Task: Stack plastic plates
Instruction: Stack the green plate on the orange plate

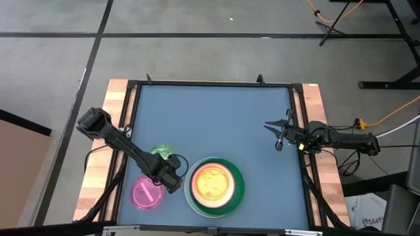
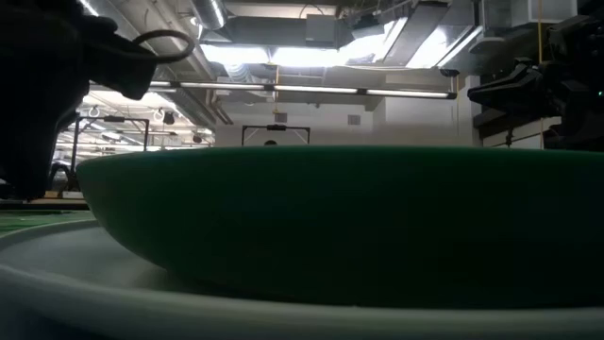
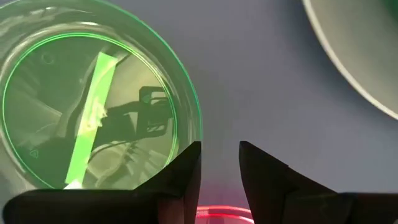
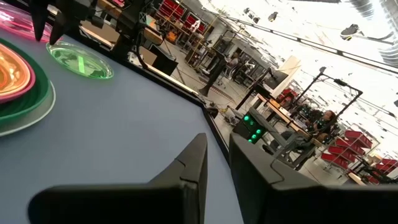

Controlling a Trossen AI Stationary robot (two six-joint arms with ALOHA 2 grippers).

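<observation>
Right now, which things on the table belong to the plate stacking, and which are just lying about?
Job:
stack: white plate, dark green plate, pink plate, orange plate on top
translucent green plate
magenta plate
left gripper, open, between those two

Lying about:
nothing on the blue mat; cables off the table

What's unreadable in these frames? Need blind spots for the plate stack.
- High view: the plates inside the stack, between the dark green plate and the orange top, overlap too much to count.
- High view: the left gripper covers part of the translucent green plate; whether a second one lies under it is unclear.
- Low view: the dark green plate's wall fills much of the lower frame, hiding the magenta plate.
- Left wrist view: only a red edge shows behind the fingers.
</observation>
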